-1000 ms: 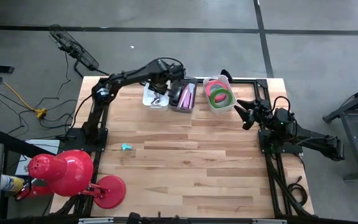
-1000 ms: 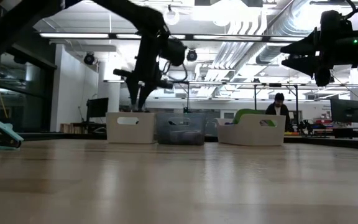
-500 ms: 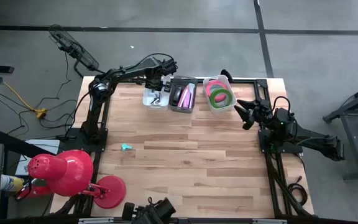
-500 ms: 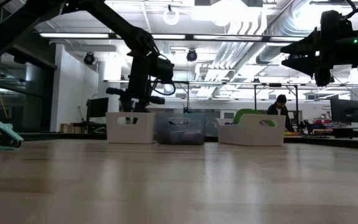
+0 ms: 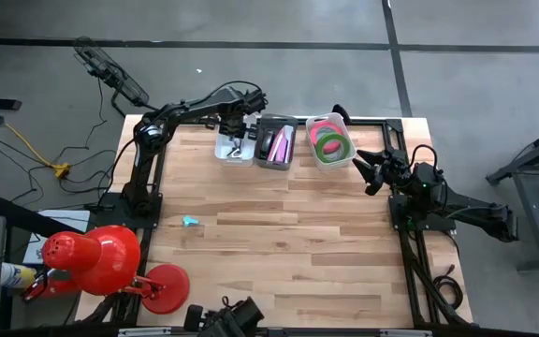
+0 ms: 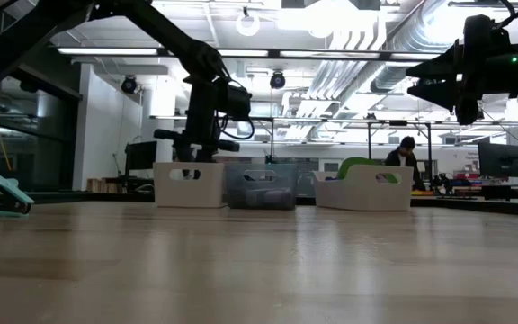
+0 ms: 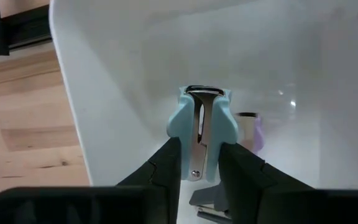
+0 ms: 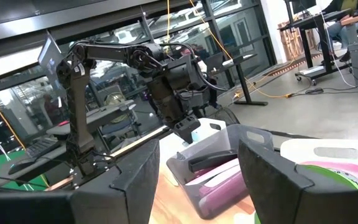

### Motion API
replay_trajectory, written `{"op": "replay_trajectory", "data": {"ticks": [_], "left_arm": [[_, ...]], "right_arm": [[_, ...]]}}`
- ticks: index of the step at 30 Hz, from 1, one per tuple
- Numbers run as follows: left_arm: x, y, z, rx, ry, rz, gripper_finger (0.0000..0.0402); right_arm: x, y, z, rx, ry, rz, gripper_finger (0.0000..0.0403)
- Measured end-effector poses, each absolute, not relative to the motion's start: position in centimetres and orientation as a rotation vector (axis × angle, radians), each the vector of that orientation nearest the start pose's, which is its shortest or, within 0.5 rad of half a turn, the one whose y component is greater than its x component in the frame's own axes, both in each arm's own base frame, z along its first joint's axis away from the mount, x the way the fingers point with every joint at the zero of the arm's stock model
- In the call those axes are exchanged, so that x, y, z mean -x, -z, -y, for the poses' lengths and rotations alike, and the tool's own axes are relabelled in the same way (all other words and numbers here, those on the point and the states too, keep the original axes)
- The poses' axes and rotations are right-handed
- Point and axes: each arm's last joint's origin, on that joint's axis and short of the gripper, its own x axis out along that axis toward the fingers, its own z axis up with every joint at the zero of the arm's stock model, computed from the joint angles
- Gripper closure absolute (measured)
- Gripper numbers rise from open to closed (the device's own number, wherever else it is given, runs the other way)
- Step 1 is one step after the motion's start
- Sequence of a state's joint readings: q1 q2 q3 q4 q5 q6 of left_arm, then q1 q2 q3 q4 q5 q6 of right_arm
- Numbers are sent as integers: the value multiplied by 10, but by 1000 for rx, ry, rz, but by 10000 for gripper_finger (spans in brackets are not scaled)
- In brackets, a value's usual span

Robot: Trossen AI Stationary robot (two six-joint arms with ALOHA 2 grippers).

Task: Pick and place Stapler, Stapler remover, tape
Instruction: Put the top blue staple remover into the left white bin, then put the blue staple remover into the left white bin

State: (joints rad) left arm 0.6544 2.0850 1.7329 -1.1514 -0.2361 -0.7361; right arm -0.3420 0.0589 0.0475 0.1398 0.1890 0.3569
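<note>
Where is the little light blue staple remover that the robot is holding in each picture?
High view: the staple remover is hidden under the left gripper, above the white bin.
Low view: not discernible; left gripper hangs over the white bin.
Left wrist view: staple remover between the fingers, inside the bin.
Right wrist view: pale blue speck at the left gripper's tip.
Shared landmark: the white bin.

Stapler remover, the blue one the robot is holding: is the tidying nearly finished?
Mostly. The tape already sits in its tub. The left gripper holds a blue stapler remover over the white bin. Another blue piece lies on the table.
</note>
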Motion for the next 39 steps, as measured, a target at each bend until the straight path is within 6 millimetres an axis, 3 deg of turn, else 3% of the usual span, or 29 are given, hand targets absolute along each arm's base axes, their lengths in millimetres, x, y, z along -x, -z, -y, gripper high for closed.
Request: {"op": "replay_trajectory", "data": {"ticks": [13,19,26,34,39], "left_arm": [[-317,-213,-251,843,-1212,-1263,180],[-320,-244,-248,720,-1117,-1335,178],[-318,-284,-222,575,-968,-1392,181],[-304,-323,-189,636,-1050,-1291,181],[-307,-333,-160,602,-1088,-1294,181]], "right_arm": [[-90,-189,38,-337,502,222,194],[-90,-189,38,-311,526,219,194],[-90,-188,38,-314,526,219,194],[-90,-188,38,-315,525,219,194],[-90,-188,38,-315,525,219,194]]}}
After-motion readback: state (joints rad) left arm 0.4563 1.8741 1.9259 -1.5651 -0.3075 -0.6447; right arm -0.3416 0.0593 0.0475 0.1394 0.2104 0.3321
